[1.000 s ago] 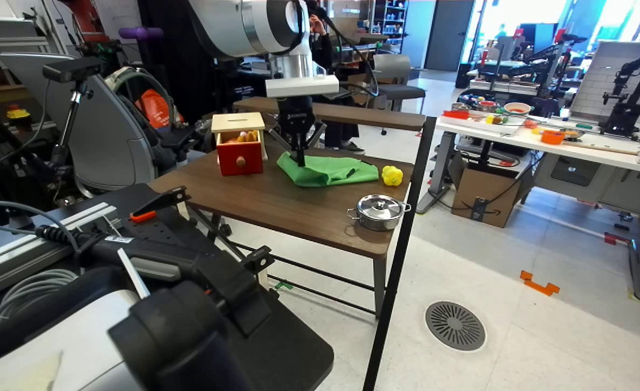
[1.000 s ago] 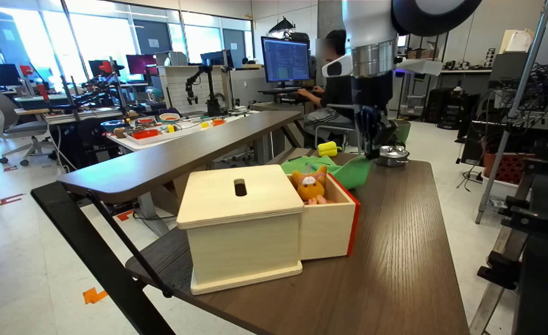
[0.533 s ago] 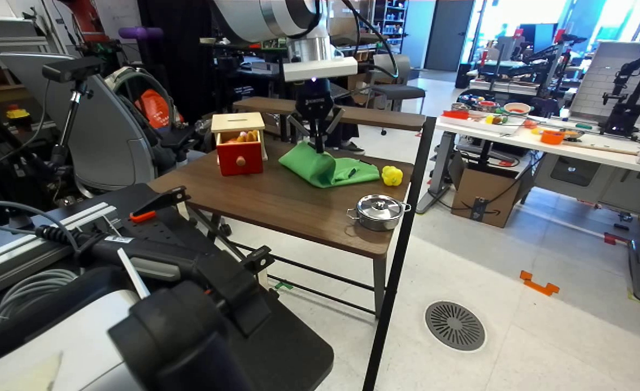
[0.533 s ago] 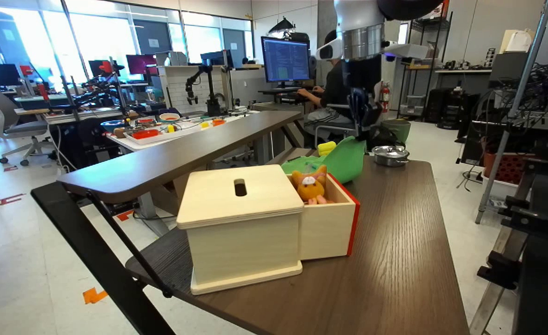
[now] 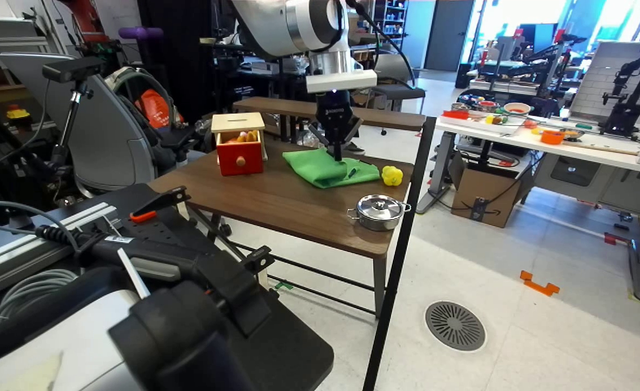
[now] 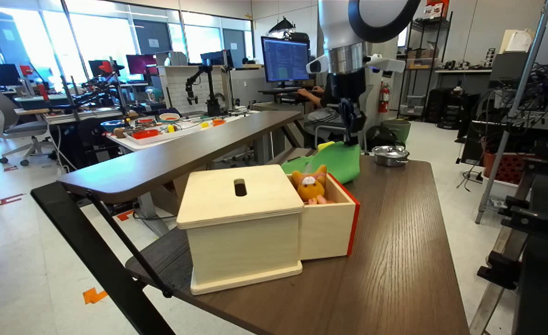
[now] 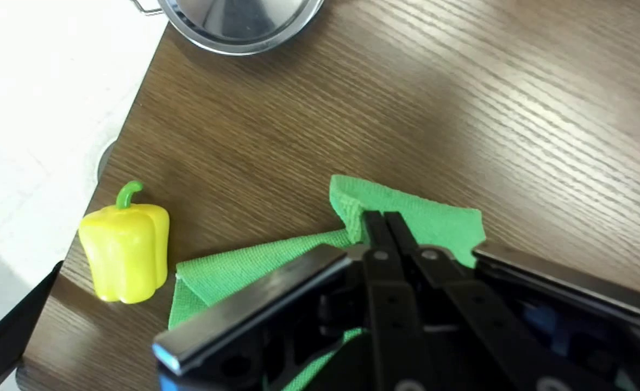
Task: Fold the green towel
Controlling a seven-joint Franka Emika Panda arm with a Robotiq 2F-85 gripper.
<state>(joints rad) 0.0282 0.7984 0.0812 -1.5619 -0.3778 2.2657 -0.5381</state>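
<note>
Your end effector (image 7: 383, 215) is pinching a raised part of the green towel (image 6: 341, 164), fingertips (image 7: 373, 228) nearly together, above the desk (image 6: 395, 260).

ROBOTIQ lettering (image 5: 335, 111) (small, white) on gripper (image 5: 337, 157)

Bright green towel (image 5: 315, 169), black gripper (image 7: 383, 217), yellow pepper (image 7: 127, 252), brown wood-grained table (image 7: 244, 152)

A pot (image 5: 380, 213) and a pepper (image 7: 126, 254) sit on the table (image 5: 276, 202) — well apart from both, a box (image 6: 243, 251), drawer (image 6: 326, 231) open, toy (image 6: 310, 190) inside.
</note>
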